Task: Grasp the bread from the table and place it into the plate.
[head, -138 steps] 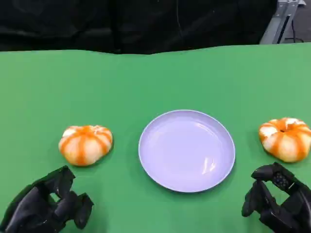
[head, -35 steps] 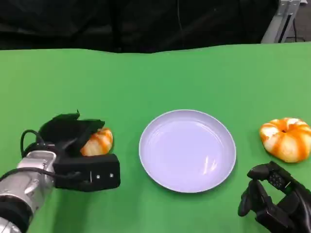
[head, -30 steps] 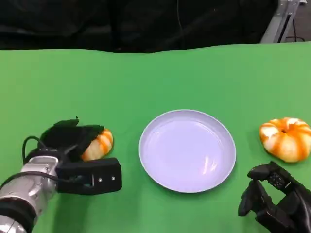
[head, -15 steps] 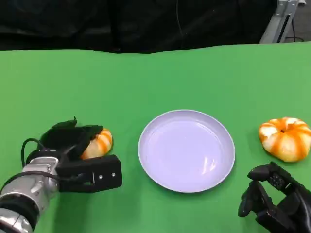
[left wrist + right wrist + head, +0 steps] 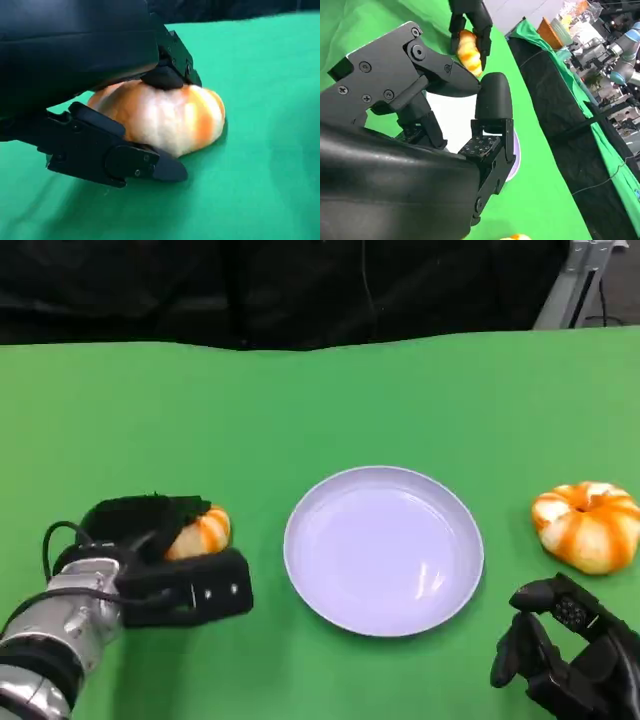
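1. the left hand (image 5: 150,540) is down on the table at the near left, its fingers (image 5: 165,75) draped over the top of the left bread (image 5: 200,533) and a thumb lying along the near side at the base; from the left wrist view it reads as closed around the bun, touching it top and bottom.

2. that bread sits on the green table (image 5: 320,400), not lifted as far as i can judge, just left of the plate (image 5: 384,550) and apart from its rim.

3. the right hand (image 5: 570,655) rests at the near right with fingers curled in and nothing between them, so it is closed on nothing.

4. a second bread (image 5: 588,526) lies on the table just beyond the right hand, to the right of the plate and not touching it.

5. the plate in the middle holds nothing.

6. my reading of progress: the grasp on the left bun looks made or nearly made, and that is all; the lift, the carry across to the right and the release over the plate are not yet done, and the second bun is untouched.
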Controlling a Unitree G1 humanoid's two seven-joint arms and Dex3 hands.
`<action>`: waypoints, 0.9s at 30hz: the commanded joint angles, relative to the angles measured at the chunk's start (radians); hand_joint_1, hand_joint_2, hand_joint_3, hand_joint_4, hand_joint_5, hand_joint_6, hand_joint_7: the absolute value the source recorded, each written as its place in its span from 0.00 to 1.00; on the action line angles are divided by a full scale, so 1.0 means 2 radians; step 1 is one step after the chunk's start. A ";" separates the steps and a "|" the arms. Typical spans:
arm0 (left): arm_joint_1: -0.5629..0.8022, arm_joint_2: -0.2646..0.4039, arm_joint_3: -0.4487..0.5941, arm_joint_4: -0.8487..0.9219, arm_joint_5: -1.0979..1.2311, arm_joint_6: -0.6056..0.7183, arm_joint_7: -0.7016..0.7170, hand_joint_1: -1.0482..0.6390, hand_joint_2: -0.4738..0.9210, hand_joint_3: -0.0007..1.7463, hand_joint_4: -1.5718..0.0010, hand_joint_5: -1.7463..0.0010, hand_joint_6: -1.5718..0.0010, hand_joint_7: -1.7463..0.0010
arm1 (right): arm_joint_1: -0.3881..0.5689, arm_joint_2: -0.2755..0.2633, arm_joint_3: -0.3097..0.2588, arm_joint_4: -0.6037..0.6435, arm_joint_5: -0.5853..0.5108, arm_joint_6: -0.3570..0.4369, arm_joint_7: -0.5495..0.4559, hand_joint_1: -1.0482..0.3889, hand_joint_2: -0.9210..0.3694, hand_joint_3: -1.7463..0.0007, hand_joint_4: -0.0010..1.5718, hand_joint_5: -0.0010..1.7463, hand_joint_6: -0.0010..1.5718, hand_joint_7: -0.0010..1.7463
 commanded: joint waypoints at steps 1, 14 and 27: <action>0.017 -0.004 0.018 0.006 -0.026 0.001 0.006 0.55 1.00 0.10 0.27 0.79 0.25 0.92 | 0.002 -0.003 -0.006 -0.005 0.003 -0.001 -0.004 0.62 0.29 0.40 0.54 0.99 0.54 0.78; 0.026 0.008 0.023 -0.065 -0.032 -0.045 0.058 0.56 0.97 0.19 0.55 0.00 0.70 0.00 | 0.000 -0.007 -0.006 -0.004 0.003 -0.001 -0.002 0.61 0.29 0.41 0.54 0.99 0.54 0.79; 0.067 0.009 0.017 -0.261 -0.018 -0.053 0.037 0.57 0.99 0.22 0.53 0.00 0.62 0.00 | 0.002 -0.007 -0.006 -0.006 0.003 0.002 -0.005 0.61 0.30 0.40 0.54 0.99 0.54 0.80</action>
